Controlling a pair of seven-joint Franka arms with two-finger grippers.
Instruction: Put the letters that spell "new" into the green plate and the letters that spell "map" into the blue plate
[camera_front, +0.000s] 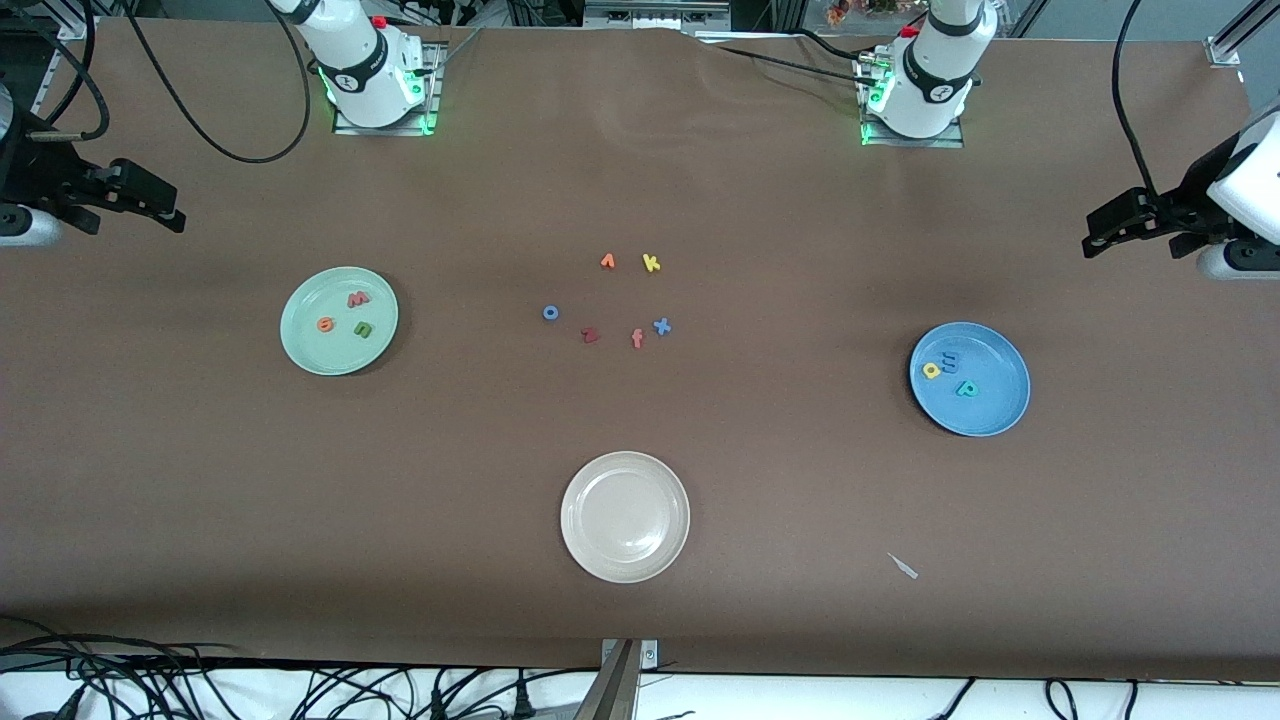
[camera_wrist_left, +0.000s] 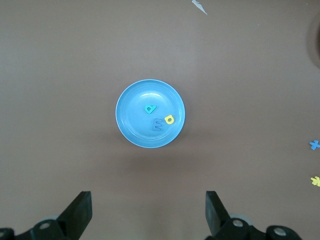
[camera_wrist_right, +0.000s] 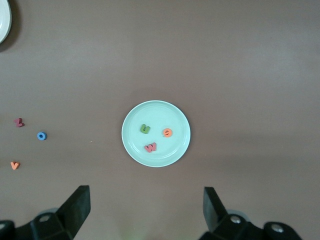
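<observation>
The green plate (camera_front: 308, 350) lies toward the right arm's end and holds the green n (camera_front: 362, 329), the orange e (camera_front: 325, 324) and the pink w (camera_front: 357, 299). The blue plate (camera_front: 1002, 405), toward the left arm's end, holds the blue m (camera_front: 950, 362), the yellow a (camera_front: 931, 371) and the teal p (camera_front: 966, 389). My left gripper (camera_wrist_left: 149, 210) hangs open and empty high above the table by the blue plate (camera_wrist_left: 131, 122). My right gripper (camera_wrist_right: 147, 207) hangs open and empty high by the green plate (camera_wrist_right: 176, 150).
A beige plate (camera_front: 625, 565) sits nearest the front camera at mid-table. Several loose letters lie in the middle: a yellow k (camera_front: 651, 263), a blue x (camera_front: 661, 326), an orange-red f (camera_front: 637, 339), a dark red letter (camera_front: 590, 335), a blue o (camera_front: 550, 313). A grey scrap (camera_front: 903, 566) lies near the front edge.
</observation>
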